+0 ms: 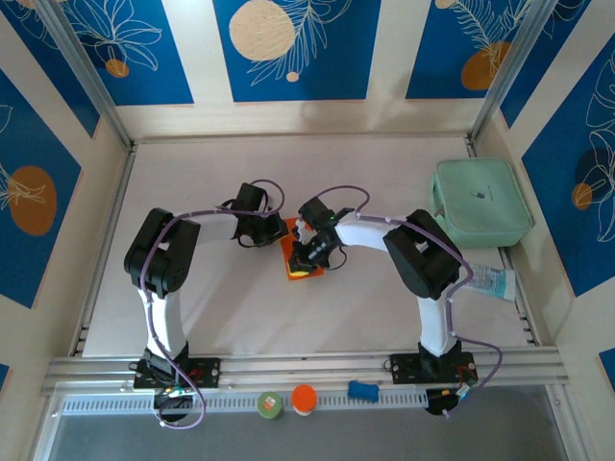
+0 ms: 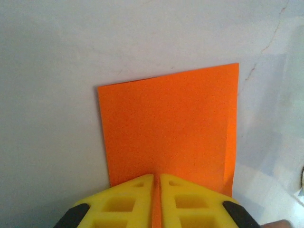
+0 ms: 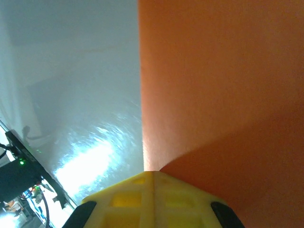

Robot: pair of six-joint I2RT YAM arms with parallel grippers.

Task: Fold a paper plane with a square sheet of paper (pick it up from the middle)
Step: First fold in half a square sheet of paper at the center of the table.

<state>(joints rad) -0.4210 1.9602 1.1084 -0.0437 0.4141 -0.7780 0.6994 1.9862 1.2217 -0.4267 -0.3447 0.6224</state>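
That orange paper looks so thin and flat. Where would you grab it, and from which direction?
Best by an edge, coming in level from the side, one finger under and one over: the orange paper is thin and flat, with nothing to grip from above. The left tool is shut on its left edge that way; the right tool seems to pinch another part.

A pale, matte tabletop (image 1: 240, 317) sits boxed in by wall panels (image 1: 288, 48) of cream and deep blue, printed with white leaf outlines and cream and orange discs. Slanted aluminium posts (image 1: 85, 77) rise from the far corners, and a ridged aluminium rail (image 1: 307, 367) runs along the near edge. Overhead light throws a bright glare (image 3: 90, 156) on the surface, which a fine hairline crack (image 2: 270, 42) marks.
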